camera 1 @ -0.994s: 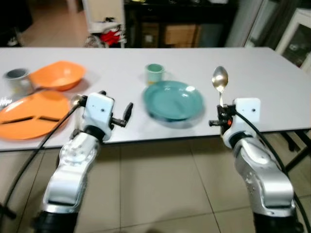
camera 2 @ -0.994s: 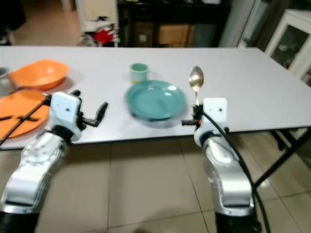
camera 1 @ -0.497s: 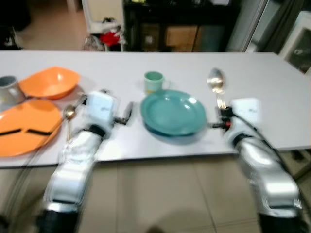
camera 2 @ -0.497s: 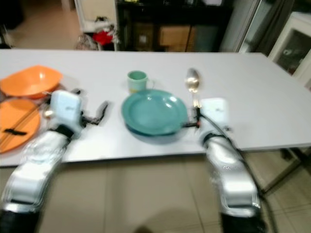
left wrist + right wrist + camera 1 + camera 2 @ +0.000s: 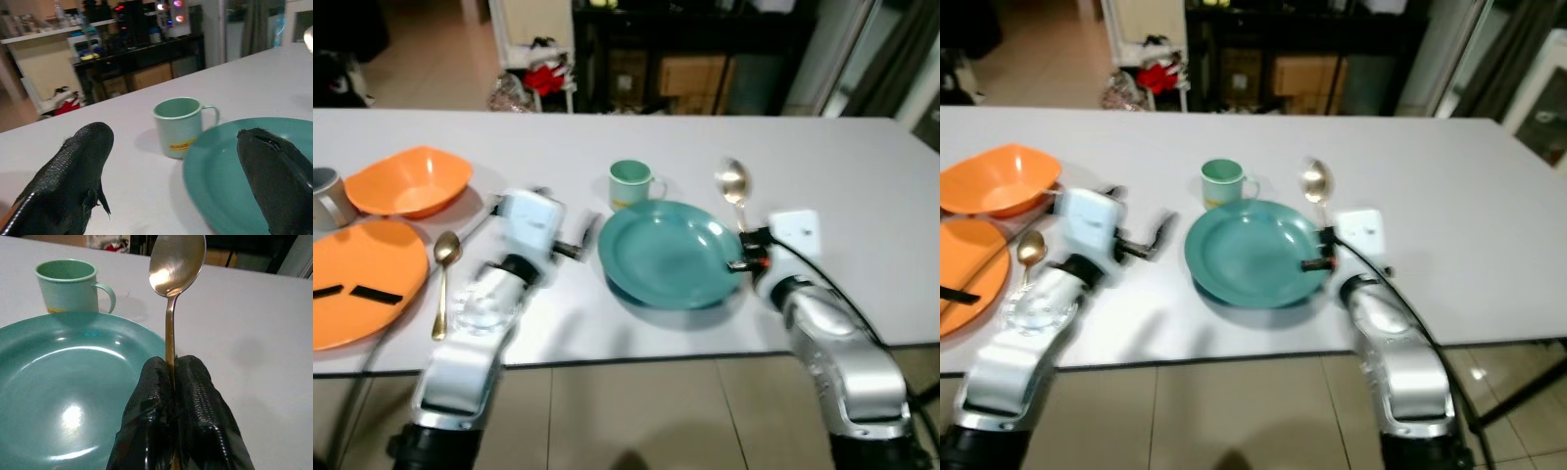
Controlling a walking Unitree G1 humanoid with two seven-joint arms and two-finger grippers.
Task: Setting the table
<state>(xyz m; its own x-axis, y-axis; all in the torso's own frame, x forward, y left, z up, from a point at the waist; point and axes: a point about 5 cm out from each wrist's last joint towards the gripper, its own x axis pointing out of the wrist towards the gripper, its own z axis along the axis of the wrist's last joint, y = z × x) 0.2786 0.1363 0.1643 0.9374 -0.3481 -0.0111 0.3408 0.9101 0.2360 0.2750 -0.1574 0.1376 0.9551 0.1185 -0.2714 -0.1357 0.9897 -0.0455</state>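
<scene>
A teal plate (image 5: 668, 255) lies on the white table (image 5: 842, 157), with a teal mug (image 5: 632, 183) just behind it. My right gripper (image 5: 744, 250) is shut on the handle of a gold spoon (image 5: 172, 274), whose bowl points away over the table at the plate's right rim. My left gripper (image 5: 176, 171) is open with nothing between its fingers, hovering just left of the plate. A second gold spoon (image 5: 441, 279) lies flat to the left, beside an orange plate (image 5: 357, 279).
An orange bowl (image 5: 408, 181) and a grey cup (image 5: 325, 196) stand at the far left. Two dark strips lie on the orange plate. Beyond the table's far edge are dark shelves with boxes (image 5: 685, 69) and a heap of red items (image 5: 543, 78).
The camera has come closer to the table. Both grippers now reach over the tabletop beside the teal plate; the right one holds the spoon as before.
</scene>
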